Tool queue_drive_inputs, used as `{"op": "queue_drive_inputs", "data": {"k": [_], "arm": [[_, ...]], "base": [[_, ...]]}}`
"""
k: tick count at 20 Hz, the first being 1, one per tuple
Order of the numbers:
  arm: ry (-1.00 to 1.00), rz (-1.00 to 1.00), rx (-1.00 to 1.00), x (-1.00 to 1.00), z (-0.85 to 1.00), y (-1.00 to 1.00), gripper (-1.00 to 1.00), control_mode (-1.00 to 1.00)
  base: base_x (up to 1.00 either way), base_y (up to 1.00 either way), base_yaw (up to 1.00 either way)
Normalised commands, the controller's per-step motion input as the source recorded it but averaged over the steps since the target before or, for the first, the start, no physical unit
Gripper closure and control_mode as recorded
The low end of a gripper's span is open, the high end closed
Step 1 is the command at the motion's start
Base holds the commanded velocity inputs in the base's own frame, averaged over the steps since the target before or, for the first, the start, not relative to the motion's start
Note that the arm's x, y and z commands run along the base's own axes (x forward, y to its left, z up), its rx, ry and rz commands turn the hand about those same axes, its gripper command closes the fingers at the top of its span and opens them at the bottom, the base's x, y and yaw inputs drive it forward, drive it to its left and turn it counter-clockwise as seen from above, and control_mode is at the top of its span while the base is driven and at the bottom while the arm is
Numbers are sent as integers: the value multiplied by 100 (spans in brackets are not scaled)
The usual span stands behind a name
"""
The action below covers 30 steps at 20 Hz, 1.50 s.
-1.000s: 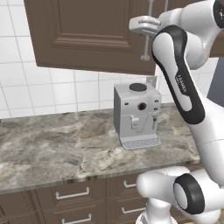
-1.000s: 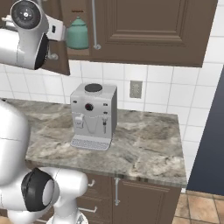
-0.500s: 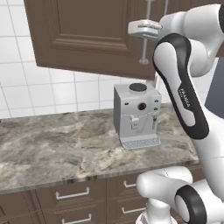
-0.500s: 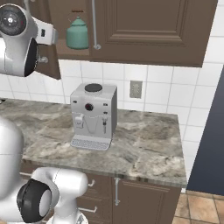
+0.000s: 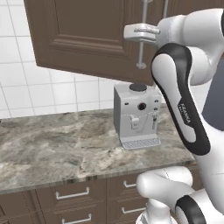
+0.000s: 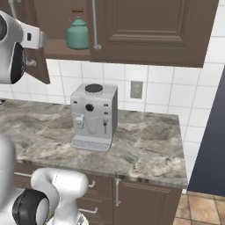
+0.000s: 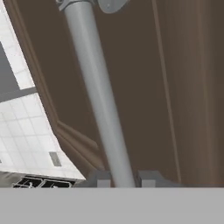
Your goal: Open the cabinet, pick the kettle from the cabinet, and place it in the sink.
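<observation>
The dark brown cabinet door (image 5: 87, 35) stands swung out from the wall. My gripper (image 5: 139, 33) is shut on its vertical silver bar handle (image 5: 141, 52). In the hand view that handle (image 7: 98, 100) runs down between my two fingertips, and my gripper (image 7: 122, 179) clasps it against the door panel (image 7: 183, 87). The right base view looks into the open cabinet (image 6: 52, 26), where the teal kettle (image 6: 78, 34) stands upright on the shelf, right of my hand. The sink is out of view.
A grey boxy coffee machine (image 5: 137, 116) stands on the marbled counter (image 5: 52, 148) under the cabinet. The neighbouring cabinet door (image 6: 154, 30) is closed, with its handle (image 6: 94, 26) just right of the kettle. Brown drawers (image 5: 72, 197) run below the counter.
The cabinet door has swung further out with my hand on its handle, and more of the kettle and shelf shows in the right base view.
</observation>
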Motion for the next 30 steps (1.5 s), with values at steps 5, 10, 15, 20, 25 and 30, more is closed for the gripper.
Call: {"op": "queue_drive_inputs", "data": {"k": [5, 10, 15, 20, 25, 30], "arm": [[-1, 0, 0, -31, -5, 48, 100, -100], [0, 0, 0, -20, -7, 41, 100, -100], [0, 0, -2, -28, -14, 23, -100, -100], [0, -1, 0, -48, -10, -5, -100, -100], [-5, -12, 0, -44, -3, -34, -100, -100], [-4, -6, 9, -31, 0, -56, -100, -100]], "base": [[0, 0, 0], [0, 0, 0], [0, 0, 0], [0, 0, 0], [0, 0, 0], [0, 0, 0]]}}
